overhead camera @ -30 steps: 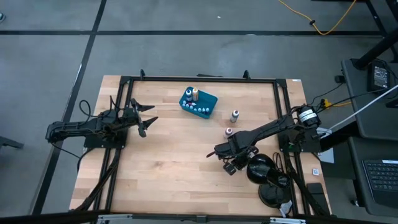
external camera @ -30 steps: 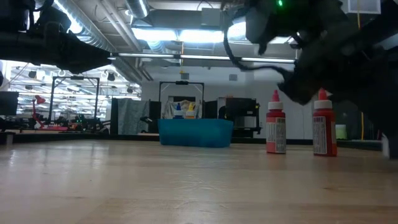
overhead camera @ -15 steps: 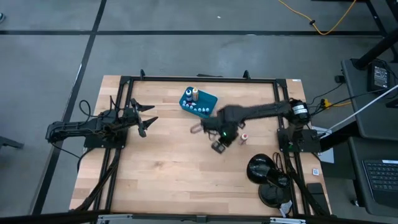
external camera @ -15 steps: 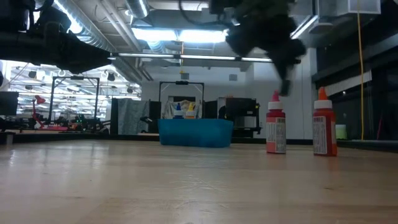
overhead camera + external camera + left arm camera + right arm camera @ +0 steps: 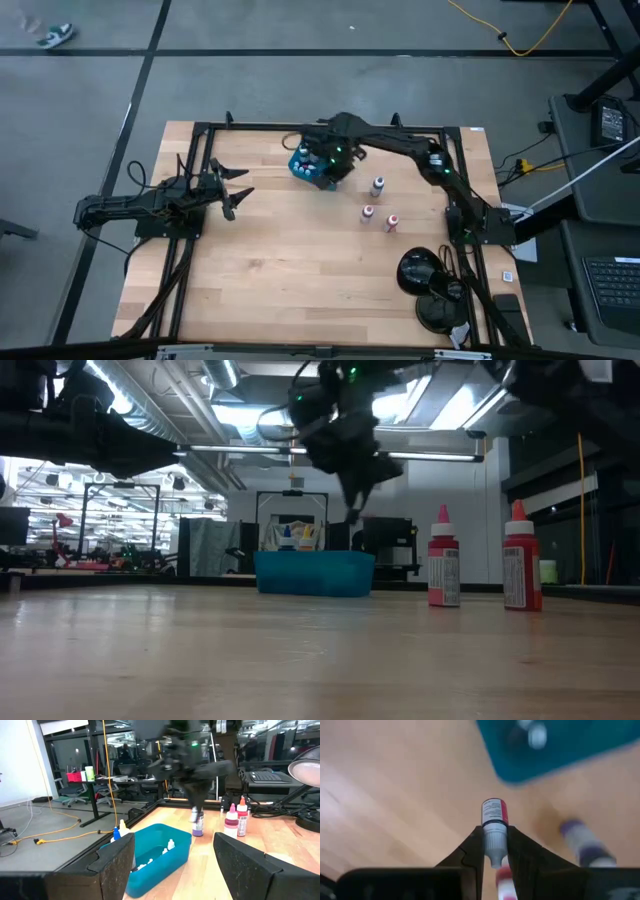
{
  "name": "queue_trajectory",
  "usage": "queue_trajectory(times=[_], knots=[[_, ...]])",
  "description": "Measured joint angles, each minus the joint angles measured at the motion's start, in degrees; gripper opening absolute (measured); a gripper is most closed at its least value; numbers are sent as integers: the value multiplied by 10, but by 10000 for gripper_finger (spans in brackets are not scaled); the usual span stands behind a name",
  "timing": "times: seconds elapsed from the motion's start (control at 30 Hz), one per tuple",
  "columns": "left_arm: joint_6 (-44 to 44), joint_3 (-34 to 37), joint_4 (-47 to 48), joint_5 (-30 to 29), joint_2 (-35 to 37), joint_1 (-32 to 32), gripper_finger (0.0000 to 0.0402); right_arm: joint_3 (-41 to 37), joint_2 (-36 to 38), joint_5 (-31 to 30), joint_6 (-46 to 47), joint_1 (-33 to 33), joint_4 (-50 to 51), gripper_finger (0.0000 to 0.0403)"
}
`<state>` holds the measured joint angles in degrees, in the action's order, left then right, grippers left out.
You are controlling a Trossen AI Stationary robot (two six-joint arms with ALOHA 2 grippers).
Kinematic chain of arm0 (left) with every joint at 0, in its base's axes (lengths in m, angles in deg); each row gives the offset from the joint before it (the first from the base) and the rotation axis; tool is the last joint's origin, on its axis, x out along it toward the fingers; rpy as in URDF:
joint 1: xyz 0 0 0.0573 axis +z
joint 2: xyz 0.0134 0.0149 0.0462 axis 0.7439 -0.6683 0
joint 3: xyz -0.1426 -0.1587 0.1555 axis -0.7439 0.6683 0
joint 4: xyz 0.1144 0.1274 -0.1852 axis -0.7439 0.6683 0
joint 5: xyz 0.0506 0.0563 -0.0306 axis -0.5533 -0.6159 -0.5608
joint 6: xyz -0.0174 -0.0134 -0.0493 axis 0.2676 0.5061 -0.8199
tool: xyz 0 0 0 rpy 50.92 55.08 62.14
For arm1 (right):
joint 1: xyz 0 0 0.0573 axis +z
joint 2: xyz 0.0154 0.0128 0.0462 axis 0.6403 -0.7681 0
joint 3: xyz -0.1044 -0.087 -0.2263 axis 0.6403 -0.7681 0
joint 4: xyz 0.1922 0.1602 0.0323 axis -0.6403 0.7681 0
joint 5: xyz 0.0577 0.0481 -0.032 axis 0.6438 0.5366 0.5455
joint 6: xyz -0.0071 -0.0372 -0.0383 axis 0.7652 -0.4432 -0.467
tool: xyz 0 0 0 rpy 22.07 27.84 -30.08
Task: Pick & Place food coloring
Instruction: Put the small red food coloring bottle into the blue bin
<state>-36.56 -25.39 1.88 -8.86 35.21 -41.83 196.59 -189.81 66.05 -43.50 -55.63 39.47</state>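
right gripper (image 5: 322, 163) is up over the blue tray (image 5: 336, 177) at the far side, clamped on a red vial (image 5: 494, 815). left gripper (image 5: 240, 192) waits open at the left.

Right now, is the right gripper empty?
No, the right gripper is shut on a small red-labelled food coloring bottle, as its wrist view shows.

Wooden table (image 5: 270, 270) carries a teal tray (image 5: 306, 171) (upper centre) and three bottles (image 5: 377, 186) right of it.
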Motion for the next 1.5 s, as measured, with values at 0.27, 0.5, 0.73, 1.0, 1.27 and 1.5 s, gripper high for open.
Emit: queue_trajectory(times=[0.27,0.5,0.73,1.0,1.27,1.5], knots=[[0,0,0,1,0,0,267,22,-48,9,-4,-30,-21,71],[0,0,0,1,0,0,267,21,-70,-10,-12,-32,-34,73],[0,0,0,0,0,0,267,21,-94,-13,-23,-32,-34,74],[0,0,0,0,0,0,267,21,-114,-28,-32,-32,-35,74],[0,0,0,0,0,0,267,21,-133,-28,-40,-32,-36,78],[0,0,0,0,0,0,267,21,-133,-19,-43,-32,-37,79]])
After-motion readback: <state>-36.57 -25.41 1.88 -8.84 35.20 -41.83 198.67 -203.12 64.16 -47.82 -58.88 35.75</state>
